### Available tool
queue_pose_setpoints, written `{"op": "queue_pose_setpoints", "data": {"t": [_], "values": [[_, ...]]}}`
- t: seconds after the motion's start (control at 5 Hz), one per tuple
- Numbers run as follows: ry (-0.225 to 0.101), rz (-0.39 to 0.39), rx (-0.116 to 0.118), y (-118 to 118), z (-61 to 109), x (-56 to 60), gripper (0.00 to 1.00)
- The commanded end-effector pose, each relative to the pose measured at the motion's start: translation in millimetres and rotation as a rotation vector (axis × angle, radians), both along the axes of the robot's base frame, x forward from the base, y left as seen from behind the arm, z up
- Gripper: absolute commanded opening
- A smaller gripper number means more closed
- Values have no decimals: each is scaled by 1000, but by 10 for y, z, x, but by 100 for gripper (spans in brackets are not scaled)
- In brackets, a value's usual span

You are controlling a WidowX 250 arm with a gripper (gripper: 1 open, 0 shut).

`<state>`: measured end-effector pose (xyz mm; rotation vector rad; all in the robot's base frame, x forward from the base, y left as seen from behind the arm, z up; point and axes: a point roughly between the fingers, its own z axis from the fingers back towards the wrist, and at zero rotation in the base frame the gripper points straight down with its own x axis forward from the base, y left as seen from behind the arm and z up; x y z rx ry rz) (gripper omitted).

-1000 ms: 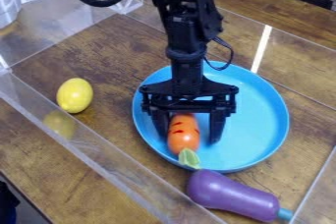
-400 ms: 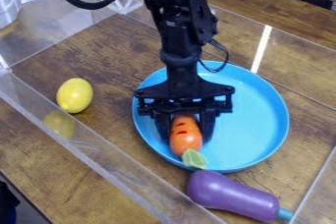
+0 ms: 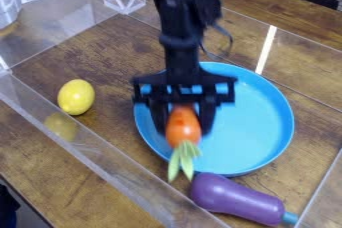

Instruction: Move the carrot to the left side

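While the arm hangs over the blue plate (image 3: 274, 122), I can see the gripper (image 3: 183, 120) pointing straight down with its two black fingers (image 3: 150, 104) standing narrowed on either side of the carrot (image 3: 183, 128). I read the carrot as pinched between them: its orange body sits right in the gap, and its green leafy top (image 3: 182, 157) dangles below, tilted toward the near rim of the plate. This part of my feed is motion-blurred, so I cannot say for certain whether the carrot's lower end is clear of the plate surface or just brushing it.

I see the plate lying on the right half of the wooden table (image 3: 120, 57), and the carrot is over its left portion, close to the near-left rim. A yellow lemon (image 3: 76, 96) rests well apart on the left side of the table, near the clear plastic wall (image 3: 80, 147) that runs along the table's near-left edge. A purple eggplant (image 3: 238, 198) lies just beyond the plate's near rim, toward the table's near edge, its stem end pointing right. I make out a streak of glare crossing the wood behind the plate's far-right rim.
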<state>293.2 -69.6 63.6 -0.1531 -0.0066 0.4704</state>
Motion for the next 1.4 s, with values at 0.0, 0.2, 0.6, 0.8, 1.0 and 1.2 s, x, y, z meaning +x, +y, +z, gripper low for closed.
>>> {"op": "queue_pose_setpoints", "data": {"t": [0.0,0.2,0.6,0.8,1.0,1.2], "values": [[-109,51,-8,222,428,245,0],[-129,56,8,302,593,284,0],[-145,79,44,493,603,218,0],[-149,139,65,677,539,150,0],[-156,124,80,885,433,103,0],[-171,83,108,957,337,153,0]]}}
